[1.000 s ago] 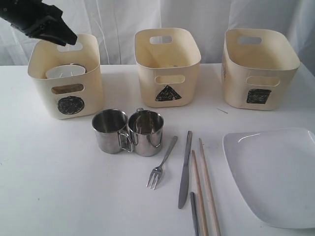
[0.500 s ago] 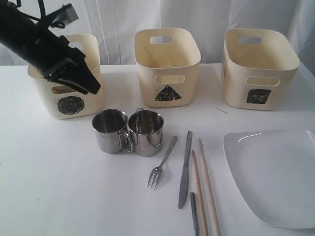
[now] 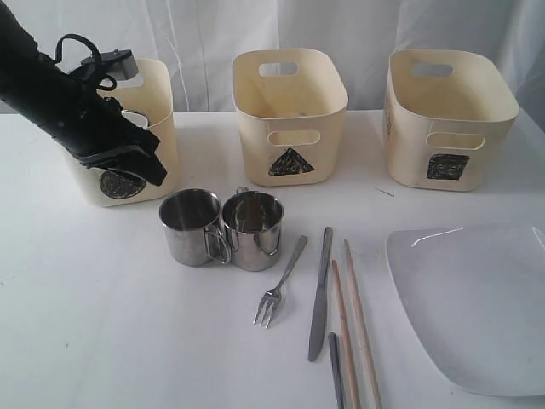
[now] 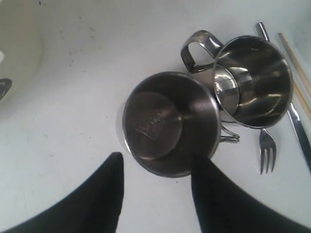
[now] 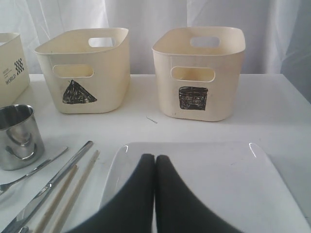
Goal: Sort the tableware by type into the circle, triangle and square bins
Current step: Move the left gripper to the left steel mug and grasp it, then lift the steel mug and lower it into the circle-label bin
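My left gripper (image 4: 158,160) is half open and empty. The shiny steel mug with a handle (image 4: 160,121) stands on the white table (image 4: 73,73), right by its black fingers (image 4: 109,194), facing the gap. My right gripper (image 5: 155,158) is closed tight.

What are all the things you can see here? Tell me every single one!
bins: three, cream, in a row at the back: circle bin, triangle bin, square bin
mugs: two, shiny steel, side by side in front of the bins: left mug, right mug
fork: one, steel, right of the mugs
knife: one, steel, right of the fork
chopsticks: two, wooden, right of the knife
plate: one, white, at the right
table: one, white, under everything
left tool: one, black, open, near the left mug
right tool: one, black, shut, over the plate
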`<state>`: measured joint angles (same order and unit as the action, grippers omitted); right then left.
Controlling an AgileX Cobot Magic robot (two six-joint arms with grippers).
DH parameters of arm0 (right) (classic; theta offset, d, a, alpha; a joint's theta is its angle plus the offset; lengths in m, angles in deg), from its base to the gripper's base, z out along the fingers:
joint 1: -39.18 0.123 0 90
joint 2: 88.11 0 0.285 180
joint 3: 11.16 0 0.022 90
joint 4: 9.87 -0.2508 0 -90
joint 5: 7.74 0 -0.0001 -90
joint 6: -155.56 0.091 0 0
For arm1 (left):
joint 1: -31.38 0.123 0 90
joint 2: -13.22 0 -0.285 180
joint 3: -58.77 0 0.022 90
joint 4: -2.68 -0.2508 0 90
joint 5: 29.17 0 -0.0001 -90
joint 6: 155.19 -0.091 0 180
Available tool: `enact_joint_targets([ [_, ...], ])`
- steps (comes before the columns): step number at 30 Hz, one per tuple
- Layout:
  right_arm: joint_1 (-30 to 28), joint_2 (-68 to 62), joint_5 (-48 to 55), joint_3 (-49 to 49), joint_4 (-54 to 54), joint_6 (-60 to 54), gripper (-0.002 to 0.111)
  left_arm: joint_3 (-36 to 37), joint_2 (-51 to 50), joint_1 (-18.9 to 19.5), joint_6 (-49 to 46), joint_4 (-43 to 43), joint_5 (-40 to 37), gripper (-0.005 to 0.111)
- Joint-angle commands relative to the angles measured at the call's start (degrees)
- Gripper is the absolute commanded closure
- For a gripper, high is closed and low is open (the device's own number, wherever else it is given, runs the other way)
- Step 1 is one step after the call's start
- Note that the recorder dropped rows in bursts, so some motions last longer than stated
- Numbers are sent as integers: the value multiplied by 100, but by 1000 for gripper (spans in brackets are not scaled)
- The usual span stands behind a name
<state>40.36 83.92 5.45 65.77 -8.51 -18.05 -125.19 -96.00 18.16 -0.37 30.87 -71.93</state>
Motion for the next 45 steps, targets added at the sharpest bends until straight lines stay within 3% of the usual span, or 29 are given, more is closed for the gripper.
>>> enact_joint_targets([
  [1,16,18,-42,28,-6,-20,108,56,-211,-15,35,65,106,48],
  [10,16,18,-42,28,-6,-20,108,56,-792,-25,-81,296,509,47],
  [17,16,18,-52,28,-6,-20,108,56,-1067,-464,-227,348,1005,47],
  [25,16,18,-52,28,-6,-20,108,56,-1215,-515,-227,258,1174,47],
  [28,16,18,-52,28,-6,-20,108,56,-1215,-515,-217,258,1154,59],
  [34,16,18,-52,28,-6,-20,108,56,-1059,-515,-200,156,866,106],
  [45,16,18,-52,28,-6,-20,108,45,-152,-515,-203,-431,336,107],
])
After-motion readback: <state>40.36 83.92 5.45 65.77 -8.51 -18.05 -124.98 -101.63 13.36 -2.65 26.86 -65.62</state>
